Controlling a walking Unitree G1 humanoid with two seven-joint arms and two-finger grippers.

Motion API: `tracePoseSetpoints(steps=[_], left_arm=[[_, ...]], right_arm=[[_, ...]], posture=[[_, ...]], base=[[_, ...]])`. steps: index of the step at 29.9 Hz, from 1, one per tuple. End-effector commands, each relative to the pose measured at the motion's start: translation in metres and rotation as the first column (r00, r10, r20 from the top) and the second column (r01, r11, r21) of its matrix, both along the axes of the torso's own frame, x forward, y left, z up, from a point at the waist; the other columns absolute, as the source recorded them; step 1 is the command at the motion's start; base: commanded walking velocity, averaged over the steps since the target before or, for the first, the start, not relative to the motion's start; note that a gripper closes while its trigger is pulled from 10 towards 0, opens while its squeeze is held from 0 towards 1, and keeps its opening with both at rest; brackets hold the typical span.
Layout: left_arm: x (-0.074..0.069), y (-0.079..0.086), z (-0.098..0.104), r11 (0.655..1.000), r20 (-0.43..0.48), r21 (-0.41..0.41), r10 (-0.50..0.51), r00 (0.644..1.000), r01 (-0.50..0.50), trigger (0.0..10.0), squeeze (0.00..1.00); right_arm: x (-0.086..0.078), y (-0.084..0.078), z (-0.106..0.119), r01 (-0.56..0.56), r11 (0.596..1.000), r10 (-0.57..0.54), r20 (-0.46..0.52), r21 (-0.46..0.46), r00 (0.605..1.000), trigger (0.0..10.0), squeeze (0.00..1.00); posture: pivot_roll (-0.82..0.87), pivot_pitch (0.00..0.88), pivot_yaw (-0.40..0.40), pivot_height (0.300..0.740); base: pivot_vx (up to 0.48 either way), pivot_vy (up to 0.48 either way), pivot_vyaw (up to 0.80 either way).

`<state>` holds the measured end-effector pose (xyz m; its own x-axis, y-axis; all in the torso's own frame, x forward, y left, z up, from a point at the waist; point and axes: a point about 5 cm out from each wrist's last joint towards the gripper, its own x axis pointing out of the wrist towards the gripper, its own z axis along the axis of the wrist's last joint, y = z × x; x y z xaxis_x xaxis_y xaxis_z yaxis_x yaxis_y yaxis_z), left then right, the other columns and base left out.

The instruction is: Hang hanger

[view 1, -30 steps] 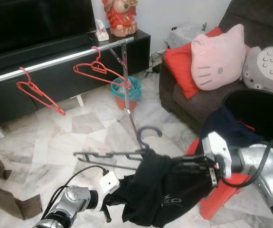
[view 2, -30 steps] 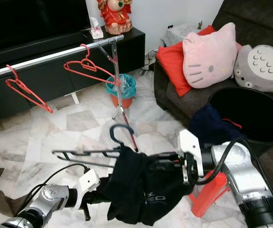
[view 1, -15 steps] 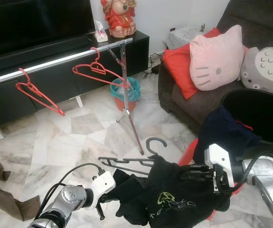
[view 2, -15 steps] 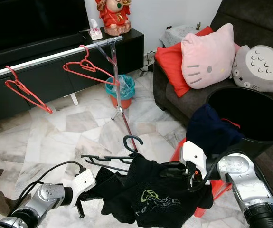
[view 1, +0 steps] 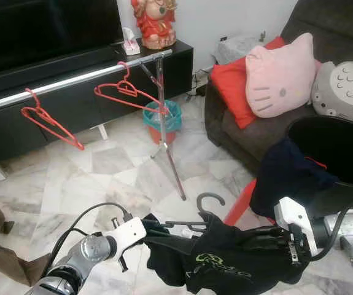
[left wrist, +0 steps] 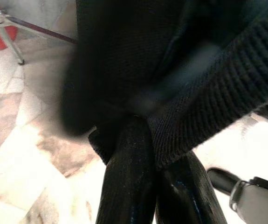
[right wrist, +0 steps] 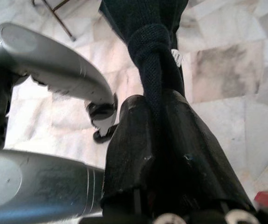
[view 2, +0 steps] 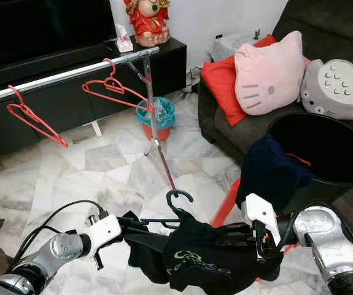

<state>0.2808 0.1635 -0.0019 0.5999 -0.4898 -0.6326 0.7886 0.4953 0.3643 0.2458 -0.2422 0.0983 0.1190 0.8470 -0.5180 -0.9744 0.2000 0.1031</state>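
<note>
Marble floor (view 1: pixel 72 178) underfoot, silver rail (view 1: pixel 72 80) ahead carried two red hangers (view 1: pixel 47 120). Low between both arms hung dark hanger (view 1: pixel 191 224), black shirt (view 1: pixel 225 264) draped over it. Left gripper (view 1: pixel 145 226) was clamped on shirt's left edge; right gripper (view 1: pixel 268 236) pinched shirt's bunched right side. Sofa (view 1: pixel 250 129) stood right.

A home living room: dark sofa (view 1: pixel 250 123) (cartoon cushions (view 1: pixel 280 77)), television cabinet (view 1: pixel 72 92), marble floor (view 1: pixel 108 178).
</note>
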Motion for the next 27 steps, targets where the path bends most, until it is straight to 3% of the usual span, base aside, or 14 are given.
tracePoseSetpoints(steps=[1,6,17,21,27], left_arm=[[0.001,0.018,0.000,0.997,0.003,0.060,0.051,0.999,-0.051,10.0,0.00],[0.001,0.018,0.000,0.997,0.014,0.053,0.054,0.998,-0.054,10.0,0.00],[0.002,0.018,0.000,0.996,0.031,0.069,0.062,0.998,-0.064,10.0,0.00],[0.006,0.019,0.004,0.994,0.063,0.074,0.080,0.995,-0.085,10.0,0.00],[0.006,0.022,0.004,0.992,0.072,0.080,0.091,0.993,-0.097,10.0,0.00]], right_arm=[[-0.002,-0.006,0.005,-0.028,0.998,0.028,0.007,-0.049,1.000,0.0,0.00],[-0.003,-0.013,-0.002,-0.009,0.992,0.011,0.014,-0.129,1.000,0.0,0.00],[-0.010,-0.013,-0.007,-0.046,0.987,0.039,-0.045,-0.157,0.998,0.0,0.00],[-0.016,-0.018,-0.013,-0.076,0.973,0.062,-0.070,-0.220,0.996,0.0,0.00],[-0.013,-0.020,-0.017,-0.043,0.963,0.034,-0.036,-0.264,0.999,0.0,0.00]], posture=[[-0.08,0.031,0.042,0.740],[-0.08,0.033,0.043,0.740],[-0.08,0.034,0.045,0.740],[-0.08,0.036,0.043,0.740],[-0.08,0.038,0.045,0.740]], base=[[0.000,0.000,0.00],[0.000,0.000,0.00],[0.000,0.000,0.00],[0.000,0.000,0.00],[0.000,0.000,0.00]])
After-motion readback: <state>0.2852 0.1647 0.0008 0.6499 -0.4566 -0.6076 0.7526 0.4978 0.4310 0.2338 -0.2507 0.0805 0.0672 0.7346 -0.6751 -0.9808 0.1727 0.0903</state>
